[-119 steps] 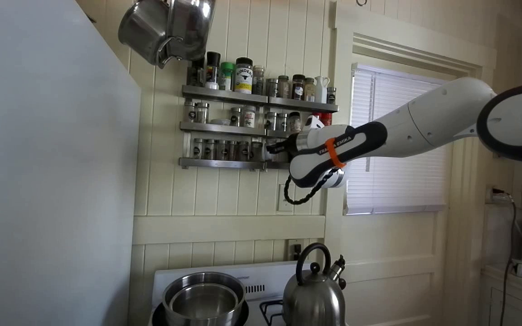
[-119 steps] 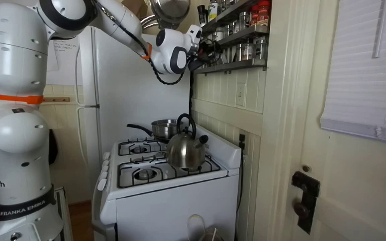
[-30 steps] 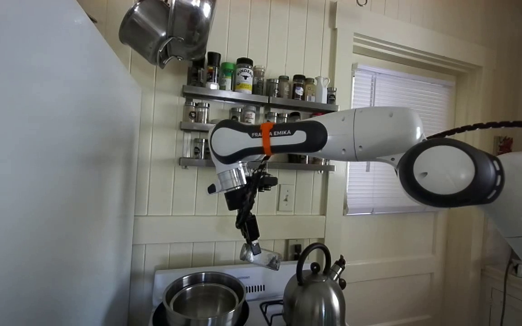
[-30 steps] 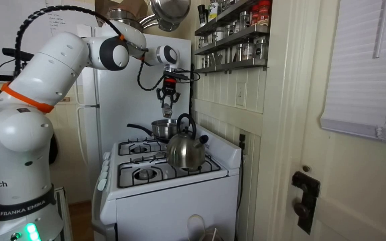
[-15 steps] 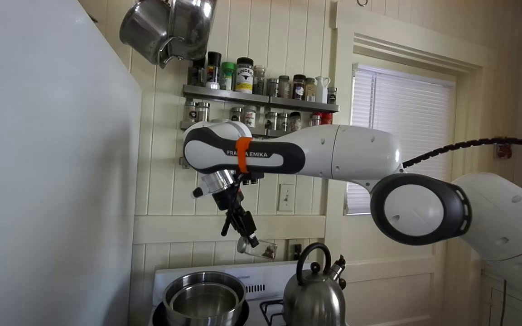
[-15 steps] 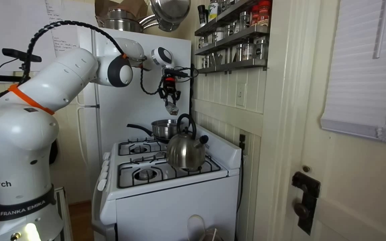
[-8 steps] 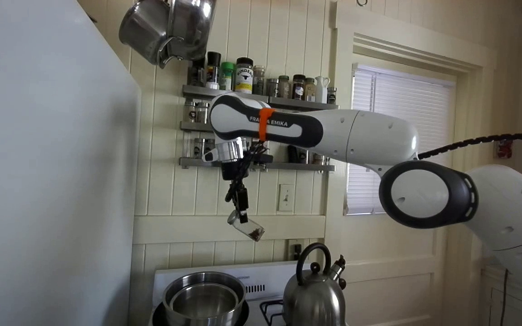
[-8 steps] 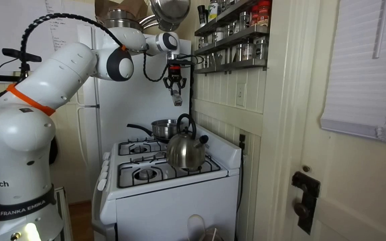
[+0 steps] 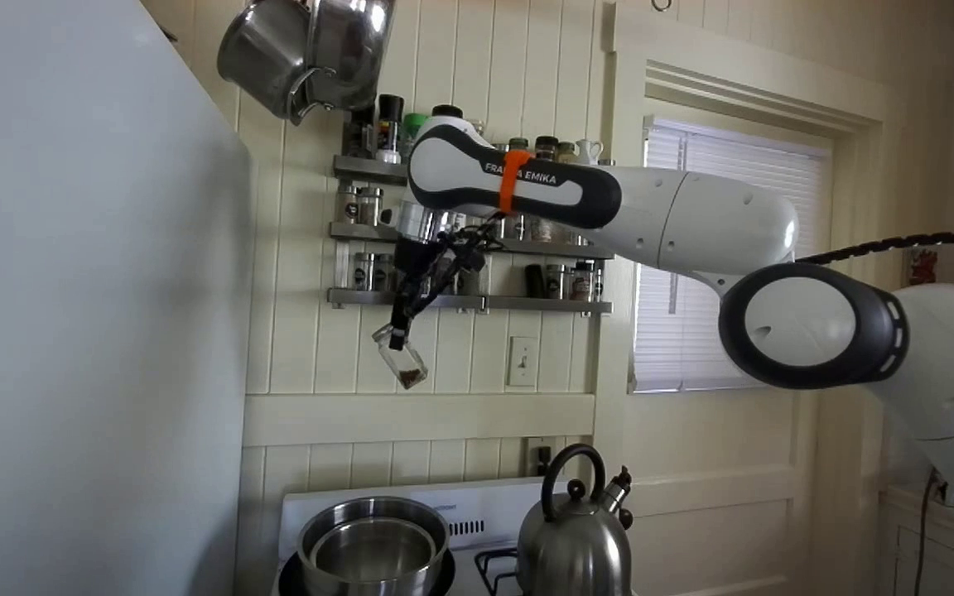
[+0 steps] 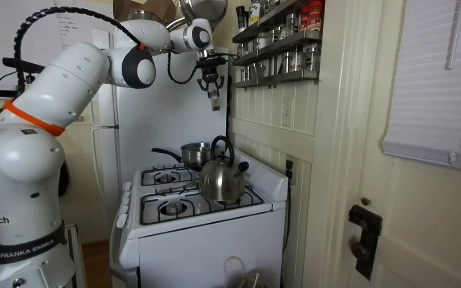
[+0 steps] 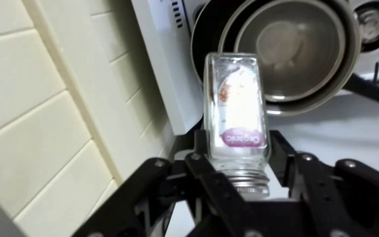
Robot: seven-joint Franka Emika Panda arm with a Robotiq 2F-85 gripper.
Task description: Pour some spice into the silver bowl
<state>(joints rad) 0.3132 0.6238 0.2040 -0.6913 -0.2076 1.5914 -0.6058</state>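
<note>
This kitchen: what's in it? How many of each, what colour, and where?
Gas stove: one, white, beside the refrigerator
Spice jar: one, clear with silver top, tilted above the stove
Silver bowl: one, shiny grey, on the stove
Smaller bowl: one, grey, inside that bowl
Pan: one, black, beneath the silver bowl
Kettle: one, silver and black, on the stove
Refrigerator: one, white, beside the stove
Wall shelves: three tiers, grey, above the stove
Spice containers: many, mixed colours, on the shelves
Pots: at least two, silver, overhead
Door: one, cream, near the stove
Window blind: one, white, on the door
Light switch: one, cream, below the shelves
Robot arm: one, white and black, above the stove
Pincer: one, black, closed on the spice jar
</note>
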